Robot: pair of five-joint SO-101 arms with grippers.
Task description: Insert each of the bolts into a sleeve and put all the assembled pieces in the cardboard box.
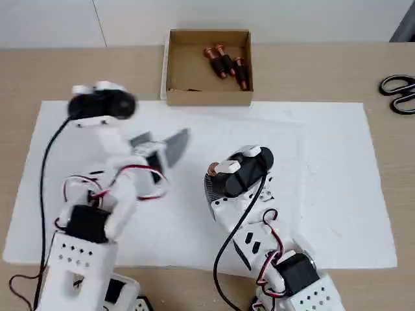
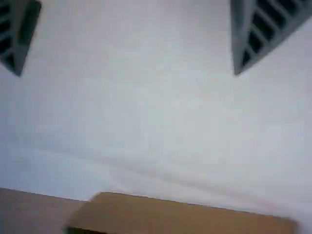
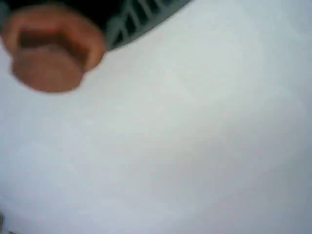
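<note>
Nearest, just below the centre of the white sheet (image 1: pixel 324 194): right gripper (image 1: pixel 214 173) clamped on a copper-coloured bolt (image 1: pixel 213 170), copper end showing at the gripper's 9 o'clock side. At 10 o'clock from there, left gripper (image 1: pixel 160 144) spread wide, grey fingers (image 1: pixel 179 144) gripping nothing, poised over bare sheet. Farther off, at 12 o'clock, cardboard box (image 1: pixel 185 68) on the table (image 1: pixel 65 71) at the sheet's far edge, three assembled pieces (image 1: pixel 225 63) lying side by side toward its right side. At 2 o'clock, scissors (image 1: pixel 399 91) by the table's right edge.
</note>
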